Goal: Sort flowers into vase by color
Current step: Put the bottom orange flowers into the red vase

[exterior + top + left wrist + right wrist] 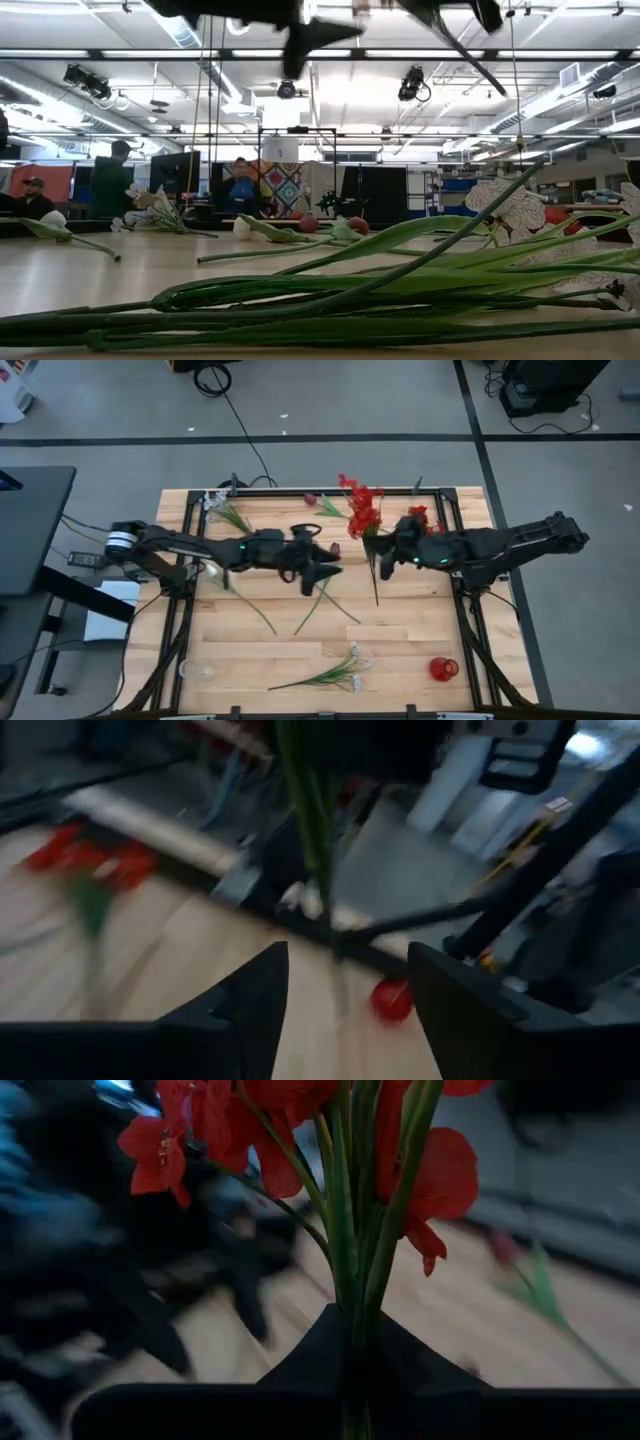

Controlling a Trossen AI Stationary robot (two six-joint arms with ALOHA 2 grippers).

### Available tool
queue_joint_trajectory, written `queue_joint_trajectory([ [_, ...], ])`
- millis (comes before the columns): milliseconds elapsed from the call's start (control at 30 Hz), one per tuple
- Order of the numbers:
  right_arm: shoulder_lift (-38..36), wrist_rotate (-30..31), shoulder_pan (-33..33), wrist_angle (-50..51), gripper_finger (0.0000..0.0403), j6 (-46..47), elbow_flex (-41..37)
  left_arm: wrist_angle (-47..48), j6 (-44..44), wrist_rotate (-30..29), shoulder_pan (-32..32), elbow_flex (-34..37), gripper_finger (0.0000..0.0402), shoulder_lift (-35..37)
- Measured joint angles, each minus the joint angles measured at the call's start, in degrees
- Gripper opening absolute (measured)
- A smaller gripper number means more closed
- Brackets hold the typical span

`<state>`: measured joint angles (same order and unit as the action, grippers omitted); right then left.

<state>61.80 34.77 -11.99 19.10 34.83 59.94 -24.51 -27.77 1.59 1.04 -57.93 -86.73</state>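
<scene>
My right gripper (385,548) is shut on a red flower (362,510) above the middle of the table; its red blooms (250,1130) stand above the fingers and its green stem (377,592) trails below. My left gripper (322,568) hovers open just left of it, touching nothing, and in its wrist view the stem (312,830) hangs ahead of the open fingers (250,1010). A red vase (443,668) stands near the front right corner. A white blossom spray (342,672) lies on the table at the front. My right gripper pinches the red flower's bundled green stems (352,1295) between its two fingers, just below the blooms. The fingers come nearly level from the table's right and lie across the stems. The flower is lifted clear of the table, blooms up, stem hanging below.
White flowers (222,508) and a maroon tulip bud (311,499) lie near the far edge, and more stems (322,605) lie mid-table. A clear glass (200,670) stands at the front left. People and screens show beyond the table's far side in the low view.
</scene>
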Motion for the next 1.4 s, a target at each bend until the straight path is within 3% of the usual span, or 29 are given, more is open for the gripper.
queue_joint_trajectory([
  [100,-2.5,-1.7,-1.6,-7.8,0.003,-11.3,0.0,-5.5,0.2,0.9,0.8,-3.5,0.021,-4.2],
  [233,-4.8,-4.1,-3.2,-14.6,0.0031,-19.4,0.1,-7.7,0.2,0.9,1.6,-8.3,0.0203,-9.2],
  [367,-5.2,-5.5,-3.9,-15.9,0.0031,-21.1,0.1,-8.5,0.8,1.5,1.8,-13.9,0.0194,-13.5],
  [533,-4.8,-6.0,-4.7,-16.1,0.0031,-21.1,0.1,-8.3,3.6,6.3,1.9,-20.7,0.0175,-17.1],
  [633,-4.7,-6.1,-5.4,-16.1,0.0031,-21.0,0.1,-6.9,5.5,7.5,1.8,-22.6,0.014,-17.8],
  [800,-5.7,-6.2,-7.0,-16.8,0.0043,-21.7,0.0,-4.7,10.8,9.7,1.8,-22.8,0.002,-16.3],
  [933,-6.9,-7.0,-7.8,-15.1,0.0089,-23.3,0.0,-3.1,13.8,10.1,1.8,-22.8,0.0011,-15.8],
  [1100,-7.6,-11.3,-7.7,-11.5,0.018,-17.9,0.0,-2.5,12.7,10.3,1.2,-22.8,0.0007,-15.8],
  [1233,-7.0,-10.2,-7.7,-10.4,0.0252,-15.5,0.0,-2.2,12.5,11.3,0.6,-22.8,0.0006,-15.8],
  [1333,-6.2,-8.7,-7.5,-11.1,0.028,-16.1,0.0,-1.6,12.1,12.4,0.2,-22.8,0.0006,-15.8],
  [1400,-5.5,-8.7,-7.0,-11.4,0.0278,-16.4,0.0,0.6,12.1,12.6,0.1,-22.8,0.0006,-15.8],
])
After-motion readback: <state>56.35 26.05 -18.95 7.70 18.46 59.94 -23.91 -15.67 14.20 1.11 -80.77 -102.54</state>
